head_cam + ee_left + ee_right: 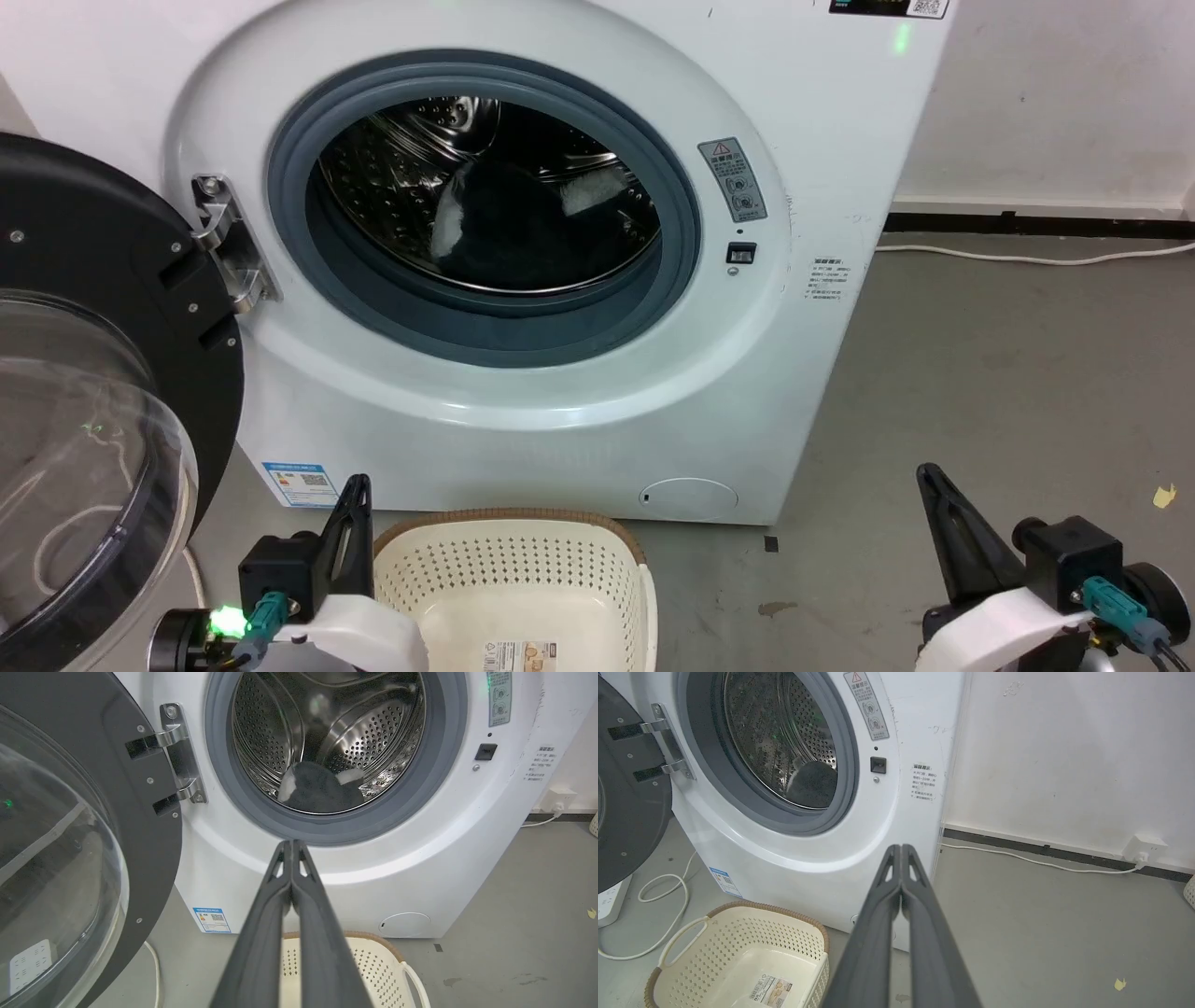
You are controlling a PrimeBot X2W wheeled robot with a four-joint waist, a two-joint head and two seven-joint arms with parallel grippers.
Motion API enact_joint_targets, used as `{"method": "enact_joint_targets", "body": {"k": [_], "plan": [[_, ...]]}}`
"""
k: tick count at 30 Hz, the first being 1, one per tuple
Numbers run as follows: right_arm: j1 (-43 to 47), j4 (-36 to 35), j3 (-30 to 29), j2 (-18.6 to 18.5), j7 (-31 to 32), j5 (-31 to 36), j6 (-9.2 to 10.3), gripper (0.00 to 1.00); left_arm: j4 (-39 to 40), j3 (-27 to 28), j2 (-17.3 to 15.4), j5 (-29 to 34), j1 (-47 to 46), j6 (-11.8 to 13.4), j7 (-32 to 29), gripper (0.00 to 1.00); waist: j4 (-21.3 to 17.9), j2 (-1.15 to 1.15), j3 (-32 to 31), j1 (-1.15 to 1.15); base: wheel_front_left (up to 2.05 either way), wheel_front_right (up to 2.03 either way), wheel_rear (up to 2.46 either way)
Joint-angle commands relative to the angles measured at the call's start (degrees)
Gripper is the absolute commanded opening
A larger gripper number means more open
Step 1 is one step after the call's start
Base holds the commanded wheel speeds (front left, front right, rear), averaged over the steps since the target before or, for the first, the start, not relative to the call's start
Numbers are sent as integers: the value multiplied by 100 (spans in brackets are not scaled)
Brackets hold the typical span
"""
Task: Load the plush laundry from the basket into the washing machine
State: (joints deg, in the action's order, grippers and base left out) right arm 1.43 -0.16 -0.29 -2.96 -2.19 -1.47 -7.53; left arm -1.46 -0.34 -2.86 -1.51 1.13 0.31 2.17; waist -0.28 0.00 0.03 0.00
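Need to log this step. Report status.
Left end effector and right end effector shut, empty. Plush laundry inside washing machine; basket empty. Door open, opening unobstructed.

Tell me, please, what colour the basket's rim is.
The rim is woven-look brown; best in the right wrist view.

Even, soft indoor light; the shadows I see are faint. The drum [373, 737] of the washing machine [579, 448] throws bright glare, and its clear door [84, 448] carries reflections. Wrist views bow at the edges.
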Motion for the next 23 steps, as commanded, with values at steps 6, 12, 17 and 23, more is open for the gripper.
{"method": "enact_joint_targets", "body": {"k": [6,12,17,23], "plan": [[-111,14,15,8,87,79,4,0,76,23,-2,86,-95,-28,-85,0,10,0,-1,0,0,0,0],[-128,15,23,8,157,115,4,0,113,28,-2,121,-105,-30,-155,0,19,0,-2,0,0,0,0],[-142,16,29,8,216,145,4,0,144,33,-2,149,-113,-31,-214,0,27,0,-3,0,0,0,0],[-143,16,29,8,219,147,4,0,146,34,-2,151,-113,-31,-217,0,28,0,-3,0,0,0,0]]}}
